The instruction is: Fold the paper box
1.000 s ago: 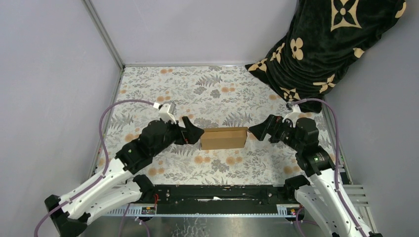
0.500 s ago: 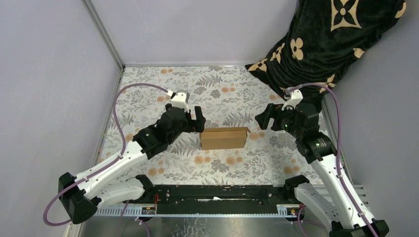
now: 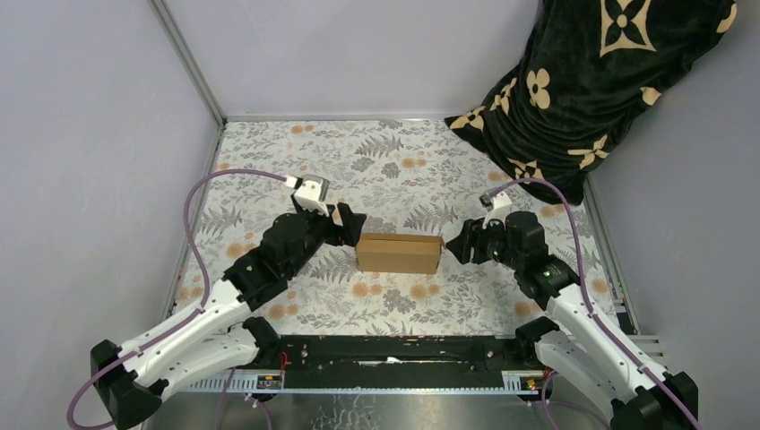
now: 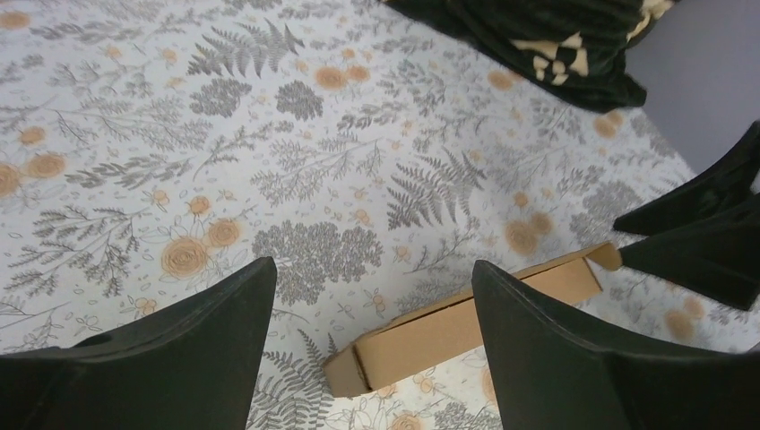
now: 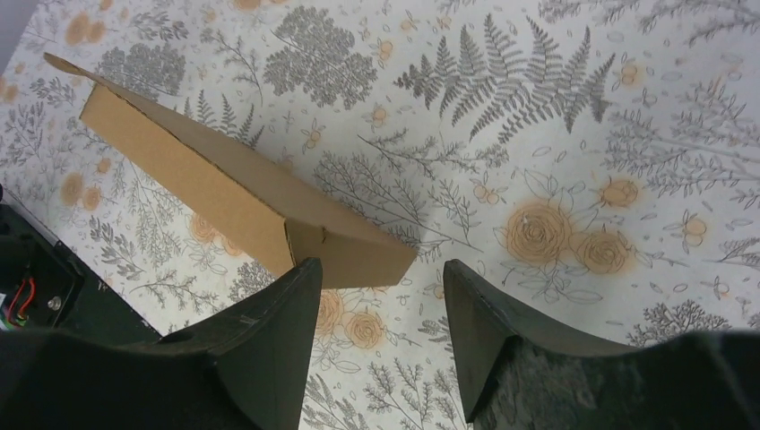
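The paper box (image 3: 399, 253) is a small flat brown cardboard box lying on the floral table cover, with a small flap sticking up at one end. My left gripper (image 3: 349, 222) hangs just off its left end, open, nothing between its fingers. In the left wrist view the box (image 4: 466, 322) lies below the left gripper (image 4: 372, 264), partly behind the right finger (image 4: 556, 349). My right gripper (image 3: 457, 246) sits at the box's right end, jaws apart and empty. In the right wrist view the right gripper (image 5: 381, 264) hovers over the near corner of the box (image 5: 206, 179).
A black cloth with tan flower marks (image 3: 582, 90) is heaped at the back right corner and shows in the left wrist view as the black cloth (image 4: 538, 45). Grey walls close in the left, back and right. A black rail (image 3: 394, 349) runs along the near edge.
The left gripper rose a little and the right gripper came down. The right gripper moved left and its jaws narrowed. The box shifted slightly left.
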`<control>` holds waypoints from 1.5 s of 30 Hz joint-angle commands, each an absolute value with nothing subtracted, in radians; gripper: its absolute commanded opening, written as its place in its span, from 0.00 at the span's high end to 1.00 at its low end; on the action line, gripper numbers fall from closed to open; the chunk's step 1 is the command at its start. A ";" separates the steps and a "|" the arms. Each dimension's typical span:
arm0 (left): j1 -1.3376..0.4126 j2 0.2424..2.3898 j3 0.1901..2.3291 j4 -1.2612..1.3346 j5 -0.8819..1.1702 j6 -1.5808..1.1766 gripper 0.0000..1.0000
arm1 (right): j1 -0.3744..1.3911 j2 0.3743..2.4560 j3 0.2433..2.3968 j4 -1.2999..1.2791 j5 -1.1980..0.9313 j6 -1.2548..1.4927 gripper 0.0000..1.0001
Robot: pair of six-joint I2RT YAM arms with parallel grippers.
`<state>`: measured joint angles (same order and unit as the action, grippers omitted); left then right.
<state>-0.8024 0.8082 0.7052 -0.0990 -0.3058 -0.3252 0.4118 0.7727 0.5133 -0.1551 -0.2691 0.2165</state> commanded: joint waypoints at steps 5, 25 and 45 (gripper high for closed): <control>-0.804 0.861 0.620 0.108 -0.281 -0.267 0.10 | 0.443 0.666 0.541 -0.058 -0.168 0.204 0.32; -0.802 0.791 0.576 0.055 -0.305 -0.224 0.28 | 0.506 0.725 0.626 -0.103 -0.279 0.189 0.48; -0.803 0.822 0.555 0.063 -0.314 -0.229 0.59 | 0.589 0.784 0.646 -0.136 -0.197 0.169 0.65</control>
